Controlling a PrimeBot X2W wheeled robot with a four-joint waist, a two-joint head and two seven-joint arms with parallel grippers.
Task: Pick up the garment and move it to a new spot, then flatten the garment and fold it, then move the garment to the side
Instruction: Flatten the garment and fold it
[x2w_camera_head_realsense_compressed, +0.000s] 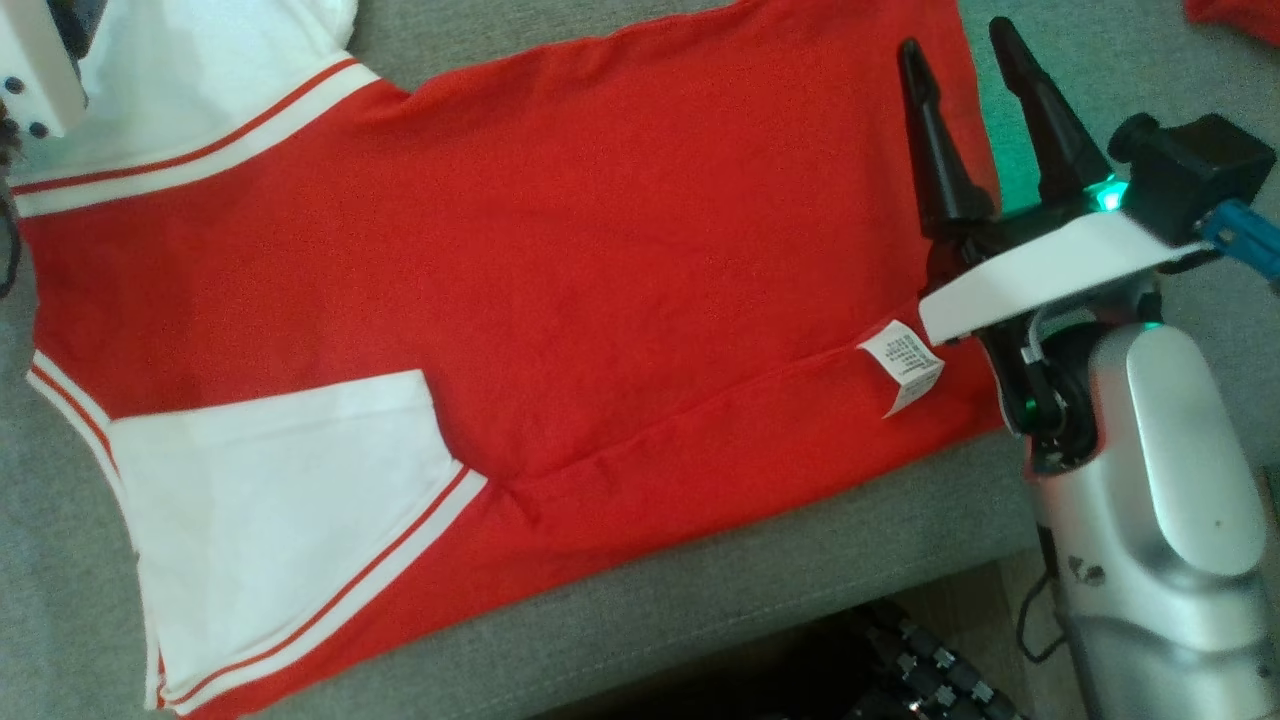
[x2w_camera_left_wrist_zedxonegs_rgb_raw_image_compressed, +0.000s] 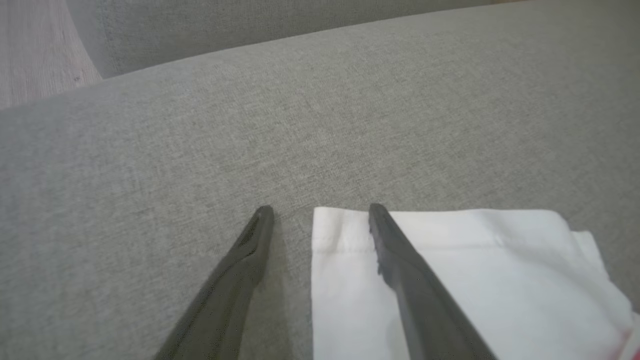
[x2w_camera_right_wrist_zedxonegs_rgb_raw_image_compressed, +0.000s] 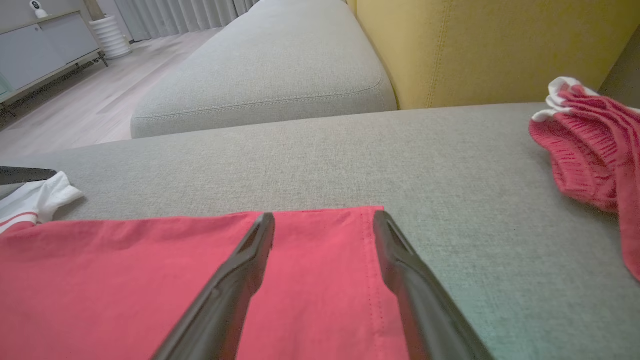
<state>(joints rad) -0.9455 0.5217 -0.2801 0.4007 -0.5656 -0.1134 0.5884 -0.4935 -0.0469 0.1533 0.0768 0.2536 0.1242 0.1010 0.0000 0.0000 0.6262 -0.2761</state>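
- T-shirt: red body with white short sleeves, each shoulder seam carrying a thin red stripe. It lies spread flat across the grey sofa seat, hem toward the robot's right and sleeves toward its left.
- Fabric: soft matt knit, mostly smooth. One long shallow crease runs along the near side, from the near sleeve toward the hem. The hem edge is straight, with a visible line of stitching.
- Care label: small white printed tab lying on the red cloth near the hem.
- Right tool: two tapered dark fingers spread apart with nothing between them, poised over the hem's far corner. Contact with the cloth cannot be told.
- Left tool: fingers parted, holding nothing. One finger is over the far sleeve at its stitched cuff, the other over bare upholstery.
- Sofa seat: coarse grey woven upholstery, flat and firm-edged.
- A second garment, red and white and crumpled, lies well apart to the right, near a yellow cushion.
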